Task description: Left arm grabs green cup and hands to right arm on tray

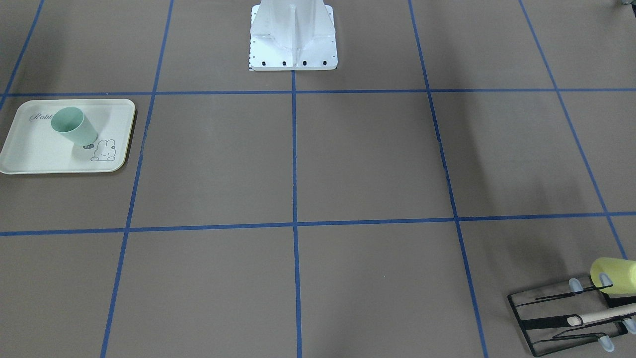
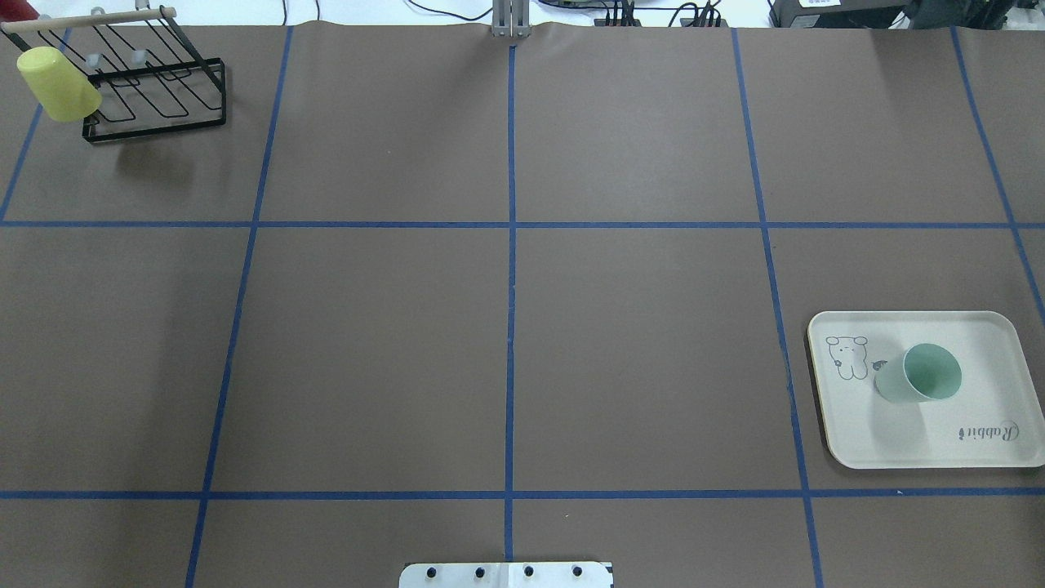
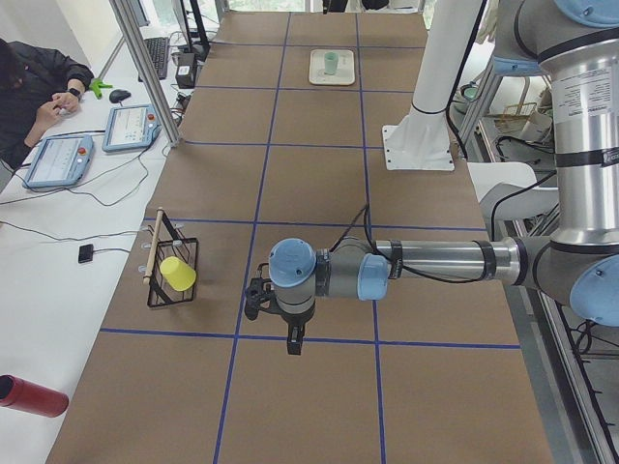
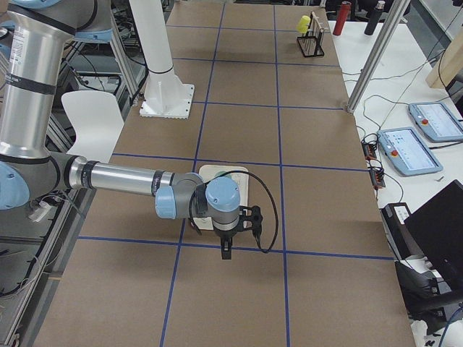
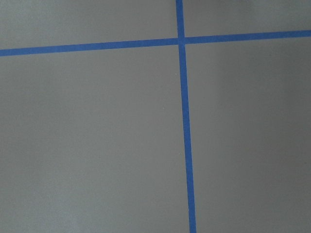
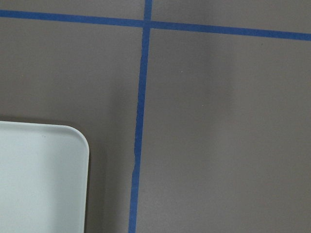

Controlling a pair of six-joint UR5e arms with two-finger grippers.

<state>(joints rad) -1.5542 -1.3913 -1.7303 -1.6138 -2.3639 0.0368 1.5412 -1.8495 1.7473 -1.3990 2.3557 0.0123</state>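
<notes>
The green cup (image 2: 918,374) stands upright, mouth up, on the cream tray (image 2: 980,441) at the table's right side; both also show in the front-facing view, the cup (image 1: 74,127) on the tray (image 1: 30,154). No gripper touches the cup. The left arm's gripper (image 3: 292,340) hangs high above the table near the wire rack's side and shows only in the exterior left view. The right arm's gripper (image 4: 226,249) hangs above the table beside the tray and shows only in the exterior right view. I cannot tell whether either is open or shut. A tray corner (image 6: 43,174) shows in the right wrist view.
A black wire rack (image 2: 155,90) holds a pale yellow cup (image 2: 57,82) at the far left corner. The robot's white base (image 1: 293,44) stands at the near middle edge. Blue tape lines grid the brown table. An operator (image 3: 39,87) sits at a side desk.
</notes>
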